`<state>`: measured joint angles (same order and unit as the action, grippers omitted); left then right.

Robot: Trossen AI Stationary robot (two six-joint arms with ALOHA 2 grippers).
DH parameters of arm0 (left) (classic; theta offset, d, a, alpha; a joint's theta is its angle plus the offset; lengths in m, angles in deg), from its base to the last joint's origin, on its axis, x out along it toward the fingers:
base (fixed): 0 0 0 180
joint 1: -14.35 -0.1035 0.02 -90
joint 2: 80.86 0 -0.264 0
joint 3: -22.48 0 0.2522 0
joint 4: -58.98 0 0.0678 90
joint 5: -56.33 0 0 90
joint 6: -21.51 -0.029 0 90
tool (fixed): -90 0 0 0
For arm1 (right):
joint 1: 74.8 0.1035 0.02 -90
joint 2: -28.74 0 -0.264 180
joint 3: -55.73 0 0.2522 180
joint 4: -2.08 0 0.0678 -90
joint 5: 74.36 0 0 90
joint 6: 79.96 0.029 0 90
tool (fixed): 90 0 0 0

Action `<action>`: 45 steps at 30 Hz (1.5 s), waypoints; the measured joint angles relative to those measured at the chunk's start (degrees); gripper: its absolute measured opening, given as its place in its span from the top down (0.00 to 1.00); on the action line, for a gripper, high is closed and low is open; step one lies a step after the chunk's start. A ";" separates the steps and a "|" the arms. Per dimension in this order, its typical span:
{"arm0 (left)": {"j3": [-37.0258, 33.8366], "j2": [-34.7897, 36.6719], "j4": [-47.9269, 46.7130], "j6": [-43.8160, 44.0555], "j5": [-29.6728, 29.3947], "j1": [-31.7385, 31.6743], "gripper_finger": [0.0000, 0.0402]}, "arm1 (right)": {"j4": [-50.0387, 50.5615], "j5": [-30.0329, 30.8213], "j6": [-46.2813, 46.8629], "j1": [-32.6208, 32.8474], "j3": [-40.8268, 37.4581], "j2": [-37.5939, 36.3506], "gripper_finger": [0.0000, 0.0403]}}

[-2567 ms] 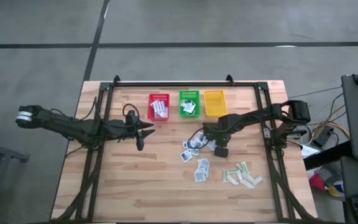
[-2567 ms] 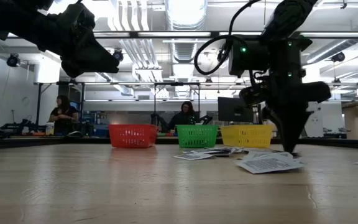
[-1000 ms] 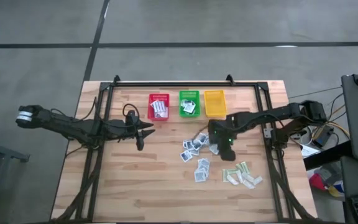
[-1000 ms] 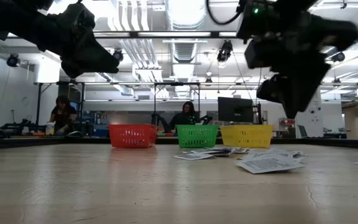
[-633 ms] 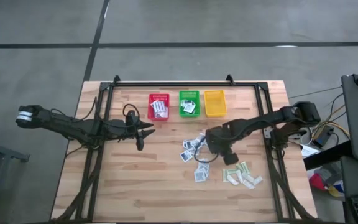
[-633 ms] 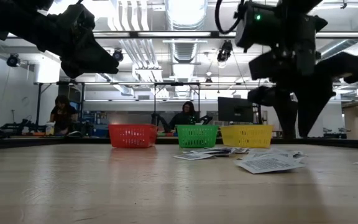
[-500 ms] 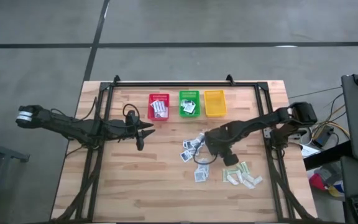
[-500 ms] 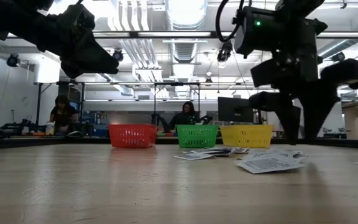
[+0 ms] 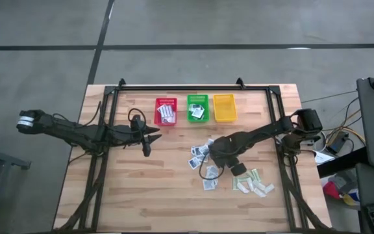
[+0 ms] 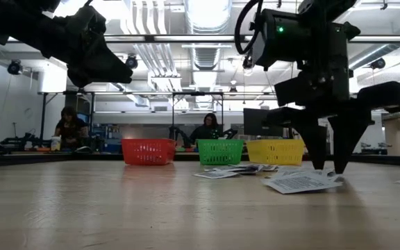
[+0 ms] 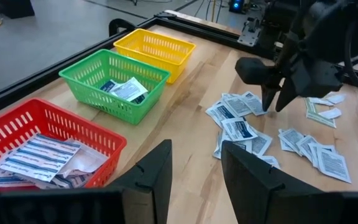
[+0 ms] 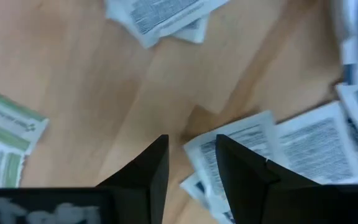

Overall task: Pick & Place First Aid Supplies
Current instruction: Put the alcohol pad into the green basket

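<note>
Square white-blue packets [image 9: 204,156] lie loose on the table's middle, with pale green-beige strips [image 9: 253,182] to their right. My right gripper [image 10: 330,167] points down, open, low over these packets. In the right wrist view [image 12: 191,155] one packet's corner [image 12: 197,146] lies between the fingertips. Whether they touch it, I cannot tell. My left gripper [image 9: 149,138] hangs open above the table's left half, holding nothing. Oblong striped packets [image 11: 39,158] lie in the red basket [image 9: 165,111].
Red, green [image 9: 197,107] and yellow [image 9: 224,107] baskets stand in a row at the table's far side. The green one holds a few packets [image 11: 124,89]. A black frame [image 9: 193,87] rims the table. Bare wood lies at the near left [image 9: 141,195]. People sit beyond the table [image 10: 207,128].
My right gripper has shifted toward the near side, over the square packets. It has rolled at the wrist and come upright from a tipped pose, so the fingers now point straight down. The packets lie as before.
</note>
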<state>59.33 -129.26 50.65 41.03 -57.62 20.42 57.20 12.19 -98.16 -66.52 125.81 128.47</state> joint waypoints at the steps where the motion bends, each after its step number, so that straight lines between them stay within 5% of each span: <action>1: 0.02 0.00 0.00 0.01 0.00 0.02 0.67 | 0.03 0.36 -0.06 0.03 0.03 0.19 0.69; 15: 0.00 0.00 -0.38 0.16 0.00 0.00 0.67 | -0.05 2.98 -0.16 0.04 -0.44 1.79 0.70; 37: 0.00 0.00 -0.38 0.21 0.01 0.01 0.67 | -0.45 6.76 1.71 0.18 -0.17 3.01 0.97; 45: 0.00 0.00 -0.33 0.23 0.00 0.01 0.67 | -0.21 6.34 3.85 0.09 0.00 2.29 0.98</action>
<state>59.33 -129.26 50.32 41.26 -57.61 20.42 56.99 18.53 -94.30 -66.43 125.81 130.76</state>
